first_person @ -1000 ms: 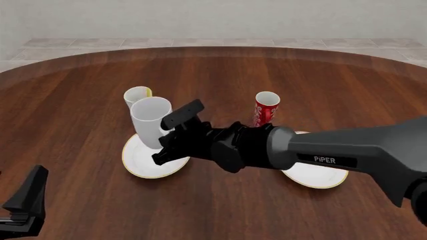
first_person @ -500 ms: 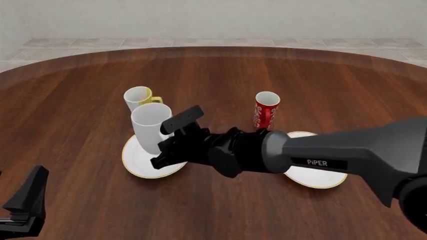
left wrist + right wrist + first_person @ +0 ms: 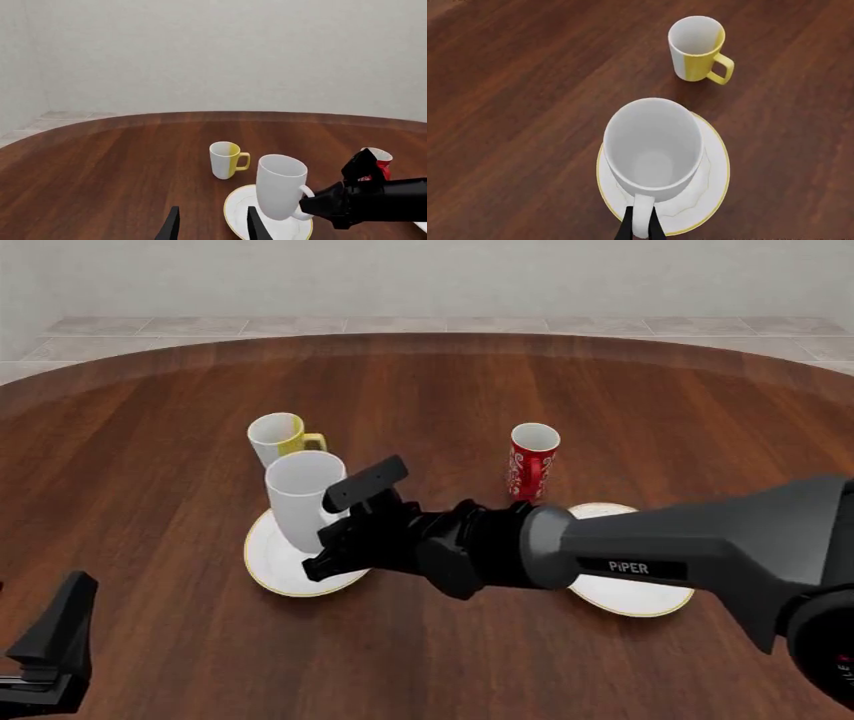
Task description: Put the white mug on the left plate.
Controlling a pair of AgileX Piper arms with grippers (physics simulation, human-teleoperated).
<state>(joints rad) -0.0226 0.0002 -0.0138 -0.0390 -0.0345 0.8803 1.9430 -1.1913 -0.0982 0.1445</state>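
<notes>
Two risks show: in the left wrist view the mug [image 3: 280,187] leans over the left plate [image 3: 267,220]; in the front view the right pincer [image 3: 344,523] pinches its handle; the right wrist view suggests early release could tip it onto the table [image 3: 514,100].

A round table [image 3: 160,440] of dark reddish-brown wood grain is seen, evenly lit. Behind it a floor of pale beige tiles [image 3: 400,326] is shown (possibly stone), met by a plain off-white wall [image 3: 213,50].
</notes>
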